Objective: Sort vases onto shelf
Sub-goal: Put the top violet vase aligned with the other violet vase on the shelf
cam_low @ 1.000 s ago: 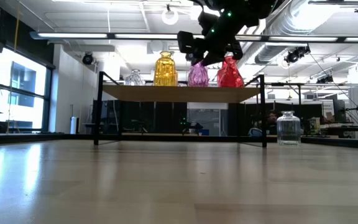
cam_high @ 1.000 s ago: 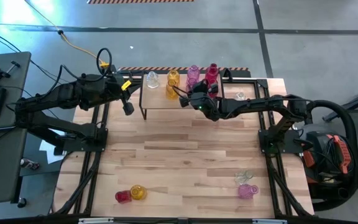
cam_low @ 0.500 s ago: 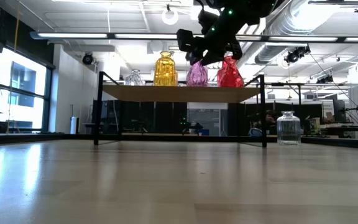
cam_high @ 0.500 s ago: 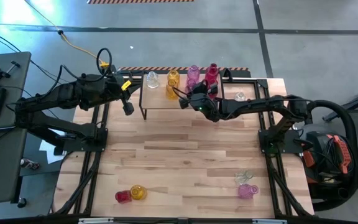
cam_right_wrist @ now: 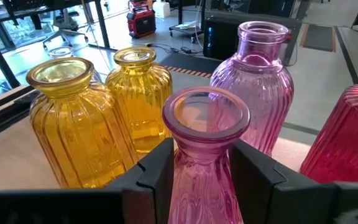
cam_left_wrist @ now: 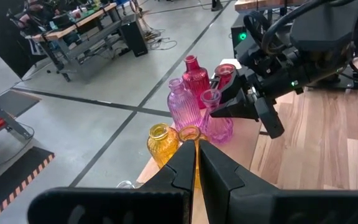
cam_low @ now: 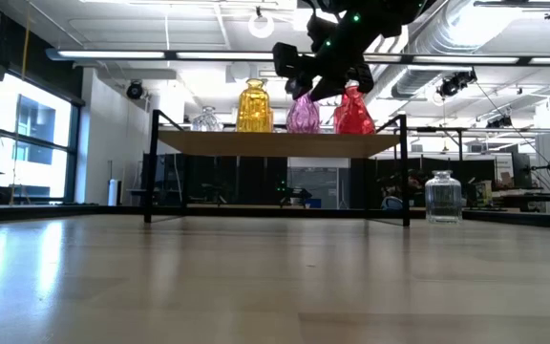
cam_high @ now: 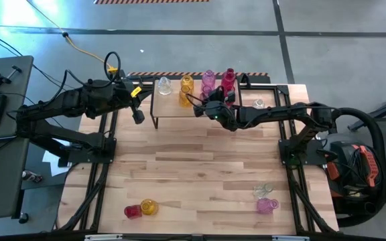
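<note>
The shelf (cam_high: 179, 110) stands at the table's far side. Along its far edge stand a clear vase (cam_high: 164, 85), a yellow vase with another in front of it, a tall pink vase (cam_right_wrist: 263, 81) and a red vase (cam_right_wrist: 353, 130). My right gripper (cam_high: 208, 102) is over the shelf, shut on a smaller pink vase (cam_right_wrist: 205, 118) just in front of that row. My left gripper (cam_left_wrist: 197, 162) is shut on nothing and hangs in the air off the shelf's left end (cam_high: 138, 115). My right gripper pinches the pink vase by its narrow neck (cam_right_wrist: 194, 163), just under the flared rim, one finger (cam_right_wrist: 156, 169) on each side. The fingers come nearly level from the table's right side, tipped slightly down. The vase is upright, its base (cam_left_wrist: 219, 135) at the shelf top; whether it rests there I cannot tell.
A clear vase (cam_high: 259, 103) stands on the table right of the shelf. Near the front edge lie a red vase (cam_high: 132, 211) and a yellow one (cam_high: 149, 207) at the left, and a clear vase (cam_high: 263, 191) and a pink one (cam_high: 267, 205) at the right.
</note>
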`<move>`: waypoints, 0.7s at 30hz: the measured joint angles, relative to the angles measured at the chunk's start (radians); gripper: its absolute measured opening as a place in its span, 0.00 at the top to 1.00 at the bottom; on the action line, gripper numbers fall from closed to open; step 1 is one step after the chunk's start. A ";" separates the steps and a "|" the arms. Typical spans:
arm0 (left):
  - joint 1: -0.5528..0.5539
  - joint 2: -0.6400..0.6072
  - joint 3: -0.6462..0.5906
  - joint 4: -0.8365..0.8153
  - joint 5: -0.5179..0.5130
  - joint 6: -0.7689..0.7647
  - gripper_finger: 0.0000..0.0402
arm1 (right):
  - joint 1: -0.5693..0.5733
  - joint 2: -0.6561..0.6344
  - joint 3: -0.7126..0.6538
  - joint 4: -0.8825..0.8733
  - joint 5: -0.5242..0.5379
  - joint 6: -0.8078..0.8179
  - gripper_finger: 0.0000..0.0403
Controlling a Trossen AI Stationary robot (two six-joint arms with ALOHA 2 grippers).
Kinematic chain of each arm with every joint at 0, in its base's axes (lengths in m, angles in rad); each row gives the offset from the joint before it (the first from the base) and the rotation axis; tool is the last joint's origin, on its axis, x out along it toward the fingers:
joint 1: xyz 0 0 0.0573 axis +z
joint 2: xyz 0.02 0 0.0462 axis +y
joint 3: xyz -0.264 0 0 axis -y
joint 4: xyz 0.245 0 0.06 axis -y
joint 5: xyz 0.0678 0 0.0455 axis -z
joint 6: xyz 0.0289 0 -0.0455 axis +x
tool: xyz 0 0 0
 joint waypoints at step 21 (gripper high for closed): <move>-0.002 -0.260 -0.191 -0.144 0.002 -0.177 0.97 | -0.011 0.000 0.002 -0.006 0.011 0.003 0.70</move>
